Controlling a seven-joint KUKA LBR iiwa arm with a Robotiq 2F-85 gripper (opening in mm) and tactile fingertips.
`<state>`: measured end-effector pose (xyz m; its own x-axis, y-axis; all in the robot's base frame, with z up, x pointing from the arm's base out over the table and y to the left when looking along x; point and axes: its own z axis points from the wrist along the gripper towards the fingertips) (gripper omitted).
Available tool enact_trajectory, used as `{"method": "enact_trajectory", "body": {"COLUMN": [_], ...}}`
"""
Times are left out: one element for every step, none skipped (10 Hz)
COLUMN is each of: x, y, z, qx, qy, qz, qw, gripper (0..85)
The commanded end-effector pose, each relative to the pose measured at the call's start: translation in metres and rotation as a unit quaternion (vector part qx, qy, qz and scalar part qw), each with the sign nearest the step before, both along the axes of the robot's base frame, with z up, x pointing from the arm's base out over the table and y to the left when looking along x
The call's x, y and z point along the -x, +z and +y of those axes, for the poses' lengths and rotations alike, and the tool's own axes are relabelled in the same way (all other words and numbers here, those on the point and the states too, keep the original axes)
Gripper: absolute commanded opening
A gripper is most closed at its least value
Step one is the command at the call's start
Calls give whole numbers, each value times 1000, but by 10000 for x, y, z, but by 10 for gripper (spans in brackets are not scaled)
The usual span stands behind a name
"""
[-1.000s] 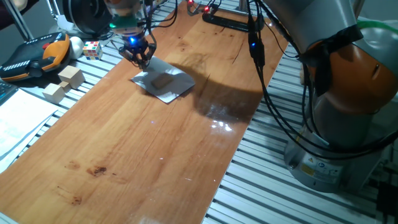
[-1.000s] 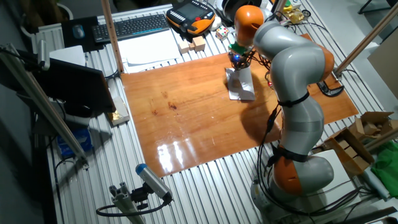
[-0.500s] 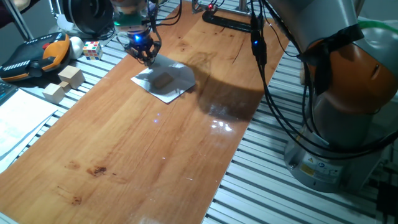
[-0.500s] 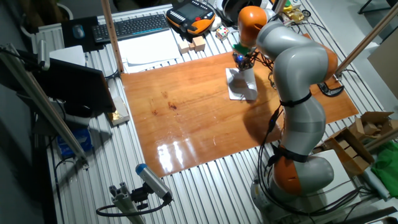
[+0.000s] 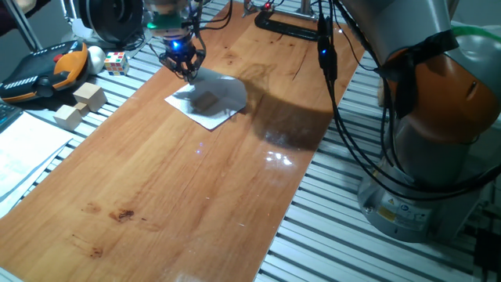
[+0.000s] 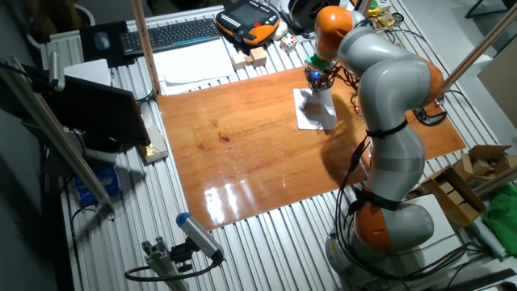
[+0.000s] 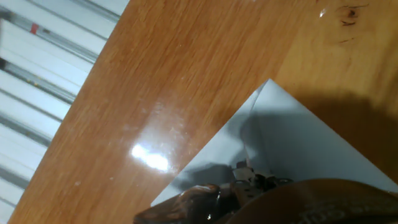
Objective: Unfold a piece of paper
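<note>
The piece of paper [image 5: 210, 103] is a thin white sheet lying on the wooden tabletop [image 5: 156, 188] near its far left edge. One flap rises from the sheet up to my gripper [image 5: 186, 70], which is shut on that flap's edge. In the other fixed view the gripper [image 6: 319, 82] stands over the far end of the paper [image 6: 315, 115]. In the hand view the paper [image 7: 298, 140] fills the lower right, with a corner pointing up, and my dark fingertips [image 7: 199, 202] show at the bottom, pinching it.
Three tan wooden blocks [image 5: 78, 106], a colour cube [image 5: 116, 61] and an orange-black pendant [image 5: 43, 70] lie left of the board on the slatted bench. Printed sheets [image 5: 23, 153] lie at the left. Cables [image 5: 329, 70] hang from my arm. A keyboard [image 6: 170, 34] sits beyond.
My gripper has moved away from the left edge toward the back right, carrying the paper's flap with it. The sheet now looks wider and more open.
</note>
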<state>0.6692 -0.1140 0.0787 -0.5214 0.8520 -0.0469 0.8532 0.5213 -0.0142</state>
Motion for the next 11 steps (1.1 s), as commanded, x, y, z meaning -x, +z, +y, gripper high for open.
{"method": "enact_trajectory", "body": {"x": [1,1,1,1,1,1,1,1,1,1,-9], "y": [0,0,0,0,0,0,0,0,0,0,27], "z": [-4,-4,-4,-4,-4,-4,-4,-4,-4,-4,-79], "qx": [-2,-1,-1,3,2,7,12,7,5,9,9], "qy": [-4,-5,-4,11,19,34,48,49,50,54,54], "qz": [3,6,7,6,5,4,3,2,2,3,0], "qw": [1000,1000,1000,1000,1000,999,999,999,999,998,998], "gripper": [20,20,20,20,20,20,20,20,20,20,20]}}
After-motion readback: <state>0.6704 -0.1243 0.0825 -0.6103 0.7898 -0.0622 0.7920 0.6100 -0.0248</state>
